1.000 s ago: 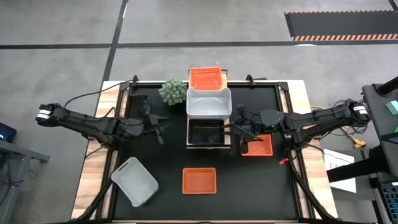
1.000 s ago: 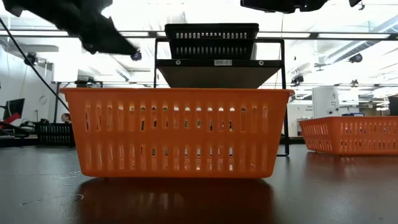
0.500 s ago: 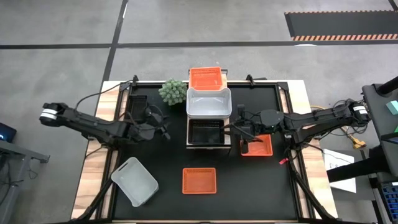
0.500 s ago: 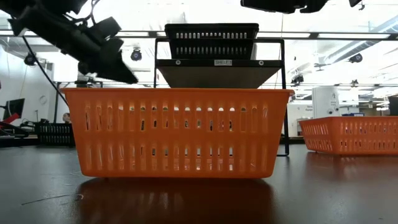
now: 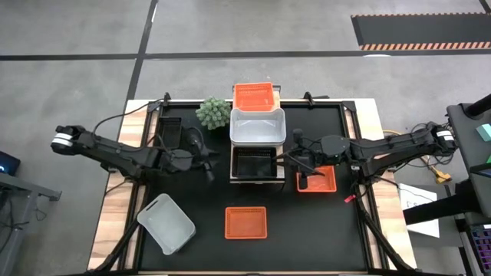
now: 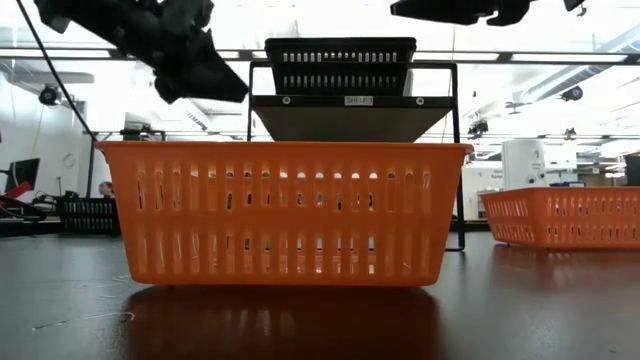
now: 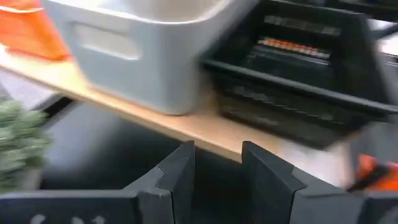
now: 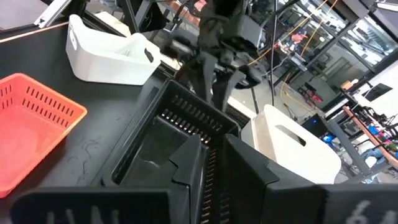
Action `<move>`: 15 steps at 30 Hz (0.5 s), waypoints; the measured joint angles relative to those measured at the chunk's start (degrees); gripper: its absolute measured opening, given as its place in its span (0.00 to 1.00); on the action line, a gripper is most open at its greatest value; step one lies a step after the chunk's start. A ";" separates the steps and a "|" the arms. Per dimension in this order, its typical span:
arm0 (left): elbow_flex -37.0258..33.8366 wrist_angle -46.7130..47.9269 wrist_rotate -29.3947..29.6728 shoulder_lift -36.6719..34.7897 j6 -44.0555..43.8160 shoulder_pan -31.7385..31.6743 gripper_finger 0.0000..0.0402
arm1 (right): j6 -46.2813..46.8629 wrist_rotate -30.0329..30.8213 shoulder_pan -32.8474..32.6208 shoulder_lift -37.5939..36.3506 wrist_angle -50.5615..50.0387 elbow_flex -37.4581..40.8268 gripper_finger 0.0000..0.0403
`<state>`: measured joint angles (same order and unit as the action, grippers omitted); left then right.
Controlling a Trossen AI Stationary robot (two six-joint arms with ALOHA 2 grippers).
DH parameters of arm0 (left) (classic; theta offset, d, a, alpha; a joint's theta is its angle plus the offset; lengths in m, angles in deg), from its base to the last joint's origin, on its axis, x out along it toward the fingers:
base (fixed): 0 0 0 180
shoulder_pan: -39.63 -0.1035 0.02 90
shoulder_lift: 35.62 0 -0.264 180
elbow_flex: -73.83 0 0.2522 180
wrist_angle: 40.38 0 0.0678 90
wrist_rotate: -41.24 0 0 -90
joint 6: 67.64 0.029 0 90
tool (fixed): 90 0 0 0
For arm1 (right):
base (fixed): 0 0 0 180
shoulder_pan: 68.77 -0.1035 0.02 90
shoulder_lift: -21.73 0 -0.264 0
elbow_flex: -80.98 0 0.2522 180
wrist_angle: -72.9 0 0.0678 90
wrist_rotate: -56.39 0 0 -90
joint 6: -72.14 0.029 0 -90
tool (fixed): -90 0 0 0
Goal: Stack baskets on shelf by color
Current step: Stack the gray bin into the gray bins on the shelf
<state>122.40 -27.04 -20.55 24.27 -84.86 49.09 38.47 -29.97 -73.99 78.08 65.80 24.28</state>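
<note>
High view: the right claw (image 5: 289, 157) sits at the edge of the black basket (image 5: 254, 162) on the shelf (image 5: 256, 178); the white basket (image 5: 258, 126) and red-orange basket (image 5: 253, 96) lie beyond it. The left claw (image 5: 209, 162) hovers on the far side, open and empty.

Low view: the near red-orange basket (image 6: 285, 212) screens the shelf foot.

Left wrist view: fingers (image 7: 177, 180) are parted before the shelf.

Right wrist view: fingers (image 8: 189, 163) narrow onto the black wall; whether they grip it, I cannot tell. A thin pinch may slip, tipping the basket off.
</note>
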 joint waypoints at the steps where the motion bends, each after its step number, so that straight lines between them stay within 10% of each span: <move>1: 0.44 0.53 -1.54 -0.05 -0.01 0.44 0.29 | 0.00 0.00 0.00 -0.09 -0.17 0.00 0.15; 15: 24.43 38.26 -13.29 6.86 -33.69 21.06 0.29 | -0.36 -0.15 0.00 -0.46 -0.43 0.00 0.14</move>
<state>146.83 11.22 -33.85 31.13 -118.55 70.15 38.11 -30.13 -73.99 77.63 65.38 24.28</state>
